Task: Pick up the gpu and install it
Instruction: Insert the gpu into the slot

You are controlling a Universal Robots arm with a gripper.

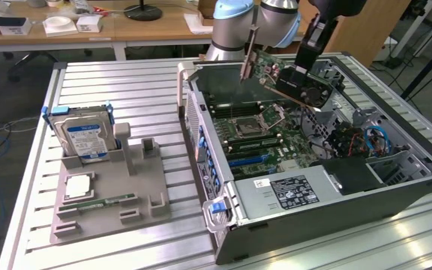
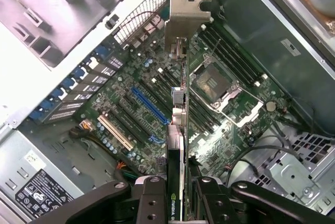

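Gpu (image 1: 272, 63) held in air above open computer case (image 1: 396, 191), tilted, over motherboard (image 1: 265, 140), not seated in any slot. Gripper (image 1: 297, 72) fingers (image 2: 152, 200) closed tight on card's black cooler end, one either side of card. Wrist view: card edge-on, green board, silver bracket (image 2: 187, 17) at far end.

Case holds motherboard, power supply (image 1: 291, 191), blue cables (image 1: 377, 138).

Gray holder (image 1: 148, 208) on table (image 1: 126, 84) holds upright hard drive (image 1: 85, 140), memory stick (image 1: 99, 201) lying flat.

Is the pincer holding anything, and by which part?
The pincer holds the gpu, clamped across the end opposite its silver bracket.
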